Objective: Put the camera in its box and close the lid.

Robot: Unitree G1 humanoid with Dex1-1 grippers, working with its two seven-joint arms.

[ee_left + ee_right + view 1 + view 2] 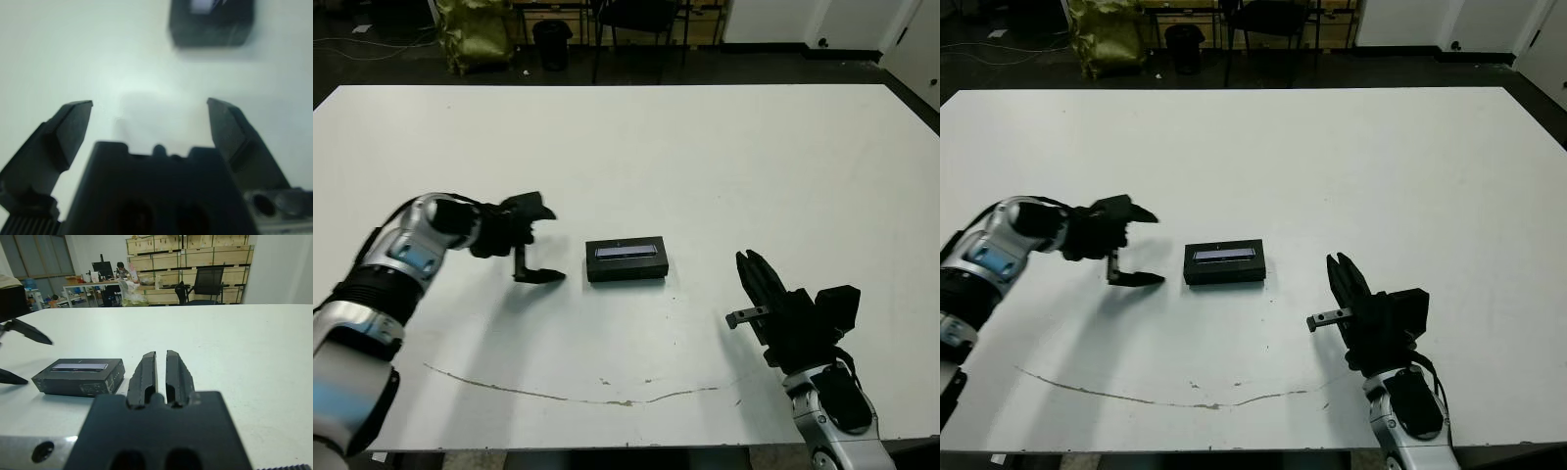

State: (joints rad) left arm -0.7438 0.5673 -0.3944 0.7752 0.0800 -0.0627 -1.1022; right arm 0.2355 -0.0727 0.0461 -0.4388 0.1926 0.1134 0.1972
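The lid sits closed on the box, silvery stripe up, near the middle of the desk, nearer its front edge. The camera is not visible. Just beside the box, toward the desk's left edge, the left tool hangs spread wide and empty. Toward the front right corner, the right tool has its fingers pressed together, holding nothing.

lid on box mid-table, left gripper just left, right gripper right-front
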